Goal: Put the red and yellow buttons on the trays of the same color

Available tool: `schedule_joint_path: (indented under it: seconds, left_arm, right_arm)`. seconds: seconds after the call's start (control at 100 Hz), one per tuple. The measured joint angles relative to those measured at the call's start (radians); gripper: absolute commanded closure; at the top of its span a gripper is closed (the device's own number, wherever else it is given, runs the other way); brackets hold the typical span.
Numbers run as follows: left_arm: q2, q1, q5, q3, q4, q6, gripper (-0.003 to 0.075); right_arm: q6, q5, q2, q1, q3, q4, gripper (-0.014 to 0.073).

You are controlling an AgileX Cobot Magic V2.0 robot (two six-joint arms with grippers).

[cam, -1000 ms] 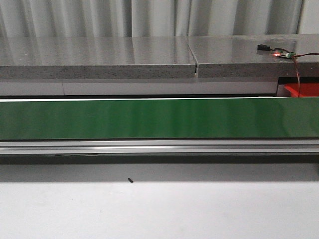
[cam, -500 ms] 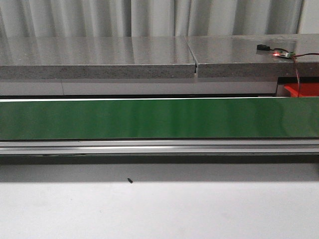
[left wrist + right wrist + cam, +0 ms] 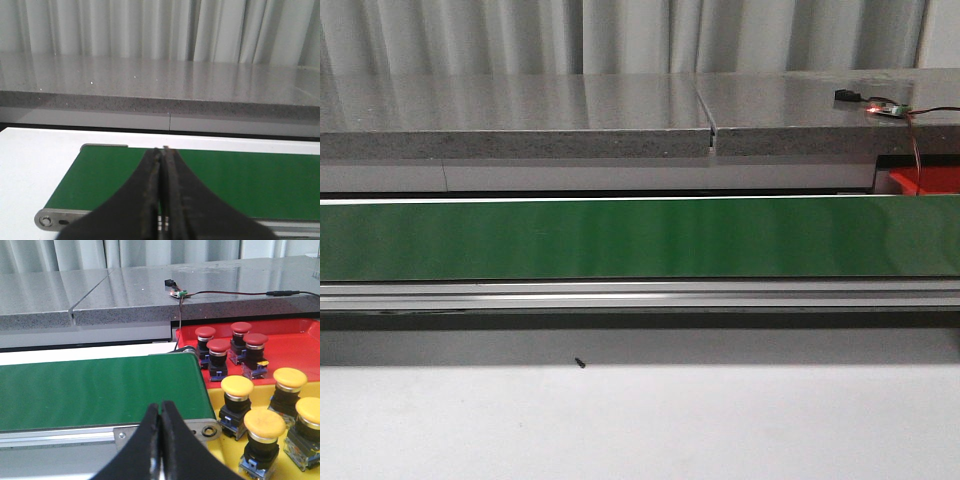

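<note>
Several red buttons stand in the red tray, which lies just past the end of the green conveyor belt. Beside it, several yellow buttons stand in the yellow tray. My right gripper is shut with nothing in it, above the belt's near rail and short of the trays. My left gripper is also shut and holds nothing, over the belt's other end. In the front view only a corner of the red tray shows, and neither gripper appears.
A grey stone counter runs behind the green belt. A small circuit board with a lit red light and its cable lie on the counter near the red tray. A white table surface lies in front, with a small dark speck.
</note>
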Motion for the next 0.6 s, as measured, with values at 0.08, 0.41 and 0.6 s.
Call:
schedule_joint_path:
  seconds: [0.08, 0.41, 0.6]
  left_arm:
    - [0.0, 0.0, -0.005, 0.0, 0.0, -0.002, 0.0739]
    - [0.0, -0.004, -0.031, 0.0, 0.002, -0.002, 0.0739]
    - [0.0, -0.004, -0.032, 0.0, 0.002, -0.002, 0.0739]
  right_arm:
    - [0.0, 0.002, 0.0, 0.0, 0.0, 0.0, 0.071]
    - [0.0, 0.004, 0.0, 0.0, 0.0, 0.0, 0.071]
    - [0.0, 0.004, 0.0, 0.0, 0.0, 0.0, 0.071]
